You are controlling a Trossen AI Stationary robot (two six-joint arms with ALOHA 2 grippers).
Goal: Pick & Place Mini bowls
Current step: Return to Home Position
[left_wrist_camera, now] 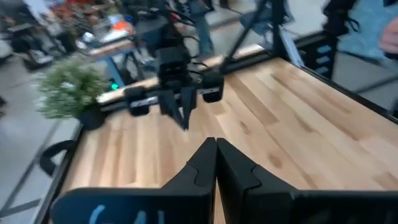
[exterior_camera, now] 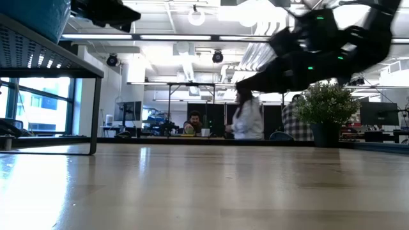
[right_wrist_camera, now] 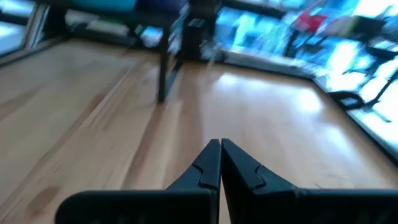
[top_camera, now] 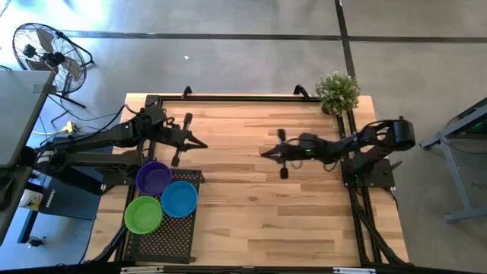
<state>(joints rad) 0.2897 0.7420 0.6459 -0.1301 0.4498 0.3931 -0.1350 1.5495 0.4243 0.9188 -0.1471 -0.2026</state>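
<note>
Left fingers (left_wrist_camera: 200, 168) lie pressed together with nothing between them, and the right fingers (right_wrist_camera: 208, 167) are likewise closed and empty. Over the wooden counter (top_camera: 251, 213), the left arm (top_camera: 99, 138) reaches out level, passing just beside one end of the black mesh shelf (top_camera: 171, 236). The right arm (top_camera: 365, 138) stretches in from the side opposite the shelf, its tip well apart from the shelf and facing the left tip across a gap. On the shelf's top rest the mini bowls (top_camera: 163, 195): a purple bowl (top_camera: 154, 177) nearest the left arm, a blue bowl (top_camera: 179, 199) touching it, and a green bowl (top_camera: 143, 214) beside both. How many are stacked in each cannot be told. A potted plant (top_camera: 337, 91) stands at the counter corner farthest from the shelf.
</note>
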